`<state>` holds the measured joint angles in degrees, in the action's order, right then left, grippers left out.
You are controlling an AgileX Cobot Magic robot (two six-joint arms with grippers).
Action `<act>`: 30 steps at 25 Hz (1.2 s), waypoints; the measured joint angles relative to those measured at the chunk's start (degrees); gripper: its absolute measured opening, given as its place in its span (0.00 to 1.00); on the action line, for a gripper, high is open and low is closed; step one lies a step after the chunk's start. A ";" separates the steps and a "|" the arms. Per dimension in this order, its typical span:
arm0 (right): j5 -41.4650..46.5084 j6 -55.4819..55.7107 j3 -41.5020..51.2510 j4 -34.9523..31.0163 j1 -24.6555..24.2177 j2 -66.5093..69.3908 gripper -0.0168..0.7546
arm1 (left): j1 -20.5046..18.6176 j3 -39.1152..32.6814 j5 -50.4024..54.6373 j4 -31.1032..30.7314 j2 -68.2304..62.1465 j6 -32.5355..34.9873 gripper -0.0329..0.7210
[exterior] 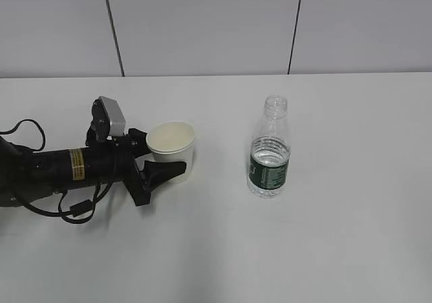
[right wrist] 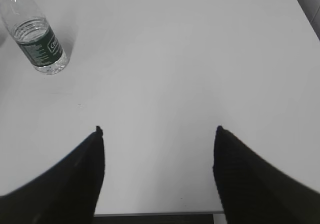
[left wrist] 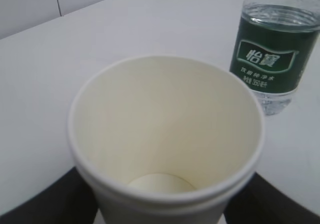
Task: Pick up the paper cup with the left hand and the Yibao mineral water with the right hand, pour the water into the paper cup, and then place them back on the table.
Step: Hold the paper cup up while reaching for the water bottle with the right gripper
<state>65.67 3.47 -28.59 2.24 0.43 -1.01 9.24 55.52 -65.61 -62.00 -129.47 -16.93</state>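
Left claw (exterior: 164, 156) sits around the paper cup (exterior: 172, 148) on the left side of the table (exterior: 337, 249); one finger shows at the near side of the cup wall, the other at the far side; whether they are already pressing the wall or only bracketing it, I cannot tell. From the left wrist view the cup (left wrist: 167, 149) fills the picture, upright, its cream inside empty, dark fingers (left wrist: 45, 204) at either side of its base.

Over to the right: the Yibao mineral water (exterior: 270, 151) stands upright and uncapped, well apart from the cup, roughly half full; nothing is touching it. The right claw (right wrist: 157, 134) is spread wide over bare table, with the bottle (right wrist: 37, 39) far off to its upper left; that arm does not show in the exterior view.

So the step in hand looks like the cup grasp, first of the two pickups; next move calls for a firm but gentle squeeze so the thin wall does not buckle, then a lift; the right claw must travel left to the bottle and take it around the label.
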 joint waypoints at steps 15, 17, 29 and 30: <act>0.00 0.00 0.00 0.00 0.00 0.00 0.71 | 0.00 0.00 2.07 -5.92 4.81 -8.10 0.62; 0.00 0.00 0.00 0.00 0.00 0.00 0.71 | 0.00 0.00 2.42 -6.32 6.70 -9.58 0.62; 0.00 0.00 0.00 0.00 0.00 0.00 0.71 | 0.00 -0.12 10.07 -7.49 13.95 -18.68 0.62; 0.00 0.00 0.00 0.00 0.00 0.00 0.71 | 0.00 -0.26 10.26 -7.49 14.18 -18.89 0.62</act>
<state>65.67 3.47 -28.59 2.24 0.43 -1.01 9.24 55.26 -55.35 -69.49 -115.29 -35.82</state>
